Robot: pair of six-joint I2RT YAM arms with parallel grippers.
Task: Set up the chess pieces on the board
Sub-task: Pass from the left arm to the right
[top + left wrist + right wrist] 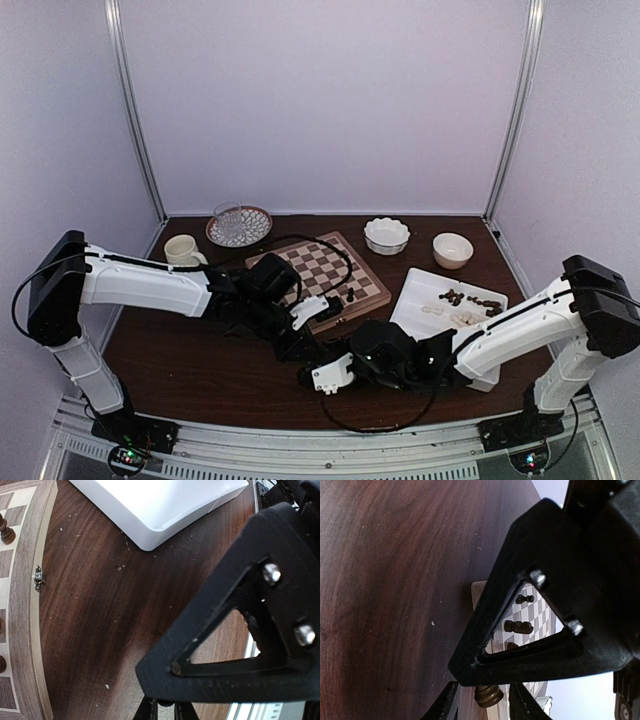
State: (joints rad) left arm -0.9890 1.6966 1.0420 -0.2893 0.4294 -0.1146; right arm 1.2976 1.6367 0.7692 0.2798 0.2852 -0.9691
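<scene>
I note a dark wooden table [200, 370]. Directly on it: the chessboard [378, 290] at the middle, a white tray [425, 290] to its right, a mug [182, 250] far left with a patterned plate [262, 222] beside it, and far right a fluted bowl [386, 235] and a plain bowl [452, 250].

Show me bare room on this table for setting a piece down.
Widest: tabletop between the left arm and the near edge. The board has bare far squares. A narrow strip separates board and tray. Crowded: the board's near edge, around left gripper and right gripper.
</scene>
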